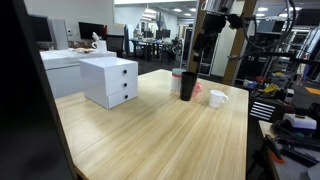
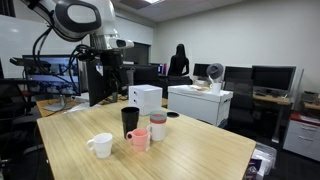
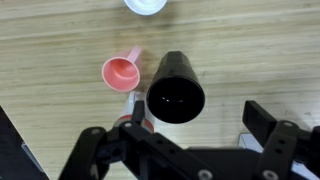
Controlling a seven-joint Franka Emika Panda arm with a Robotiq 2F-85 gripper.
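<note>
A tall black cup (image 3: 176, 88) stands upright on the wooden table (image 3: 250, 50), seen from straight above in the wrist view. My gripper (image 3: 198, 116) hangs open well above it, with nothing between the fingers (image 3: 258, 121). A pink mug (image 3: 121, 72) sits beside the cup, and a red-and-white cup (image 3: 135, 116) is partly hidden under my left finger. A white mug (image 3: 146, 5) shows at the top edge. In both exterior views the gripper (image 1: 204, 66) (image 2: 111, 85) is above the black cup (image 1: 188, 85) (image 2: 130, 121), pink mug (image 2: 139, 141) and white mug (image 1: 218, 98) (image 2: 101, 146).
A white drawer box (image 1: 110, 80) (image 2: 146, 98) stands on the table (image 1: 160, 140) a little away from the cups. A second white desk (image 2: 200, 103) and office monitors lie beyond. Cluttered shelves (image 1: 290, 110) stand next to the table's edge.
</note>
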